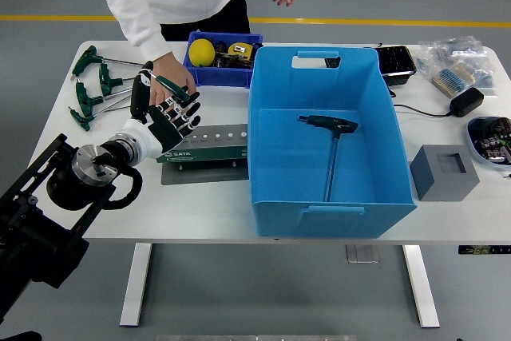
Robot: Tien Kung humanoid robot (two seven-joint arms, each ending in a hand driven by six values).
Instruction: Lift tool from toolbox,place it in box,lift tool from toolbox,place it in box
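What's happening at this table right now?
The robot's left hand is raised with fingers spread over the left end of the green tool holder, holding a green T-handle wrench. A person's hand at the far side reaches down beside it. One T-handle wrench already lies in the big blue box. More green T-handle wrenches lie at the table's left. The right arm is out of view.

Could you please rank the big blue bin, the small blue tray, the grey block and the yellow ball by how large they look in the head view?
1. big blue bin
2. small blue tray
3. grey block
4. yellow ball
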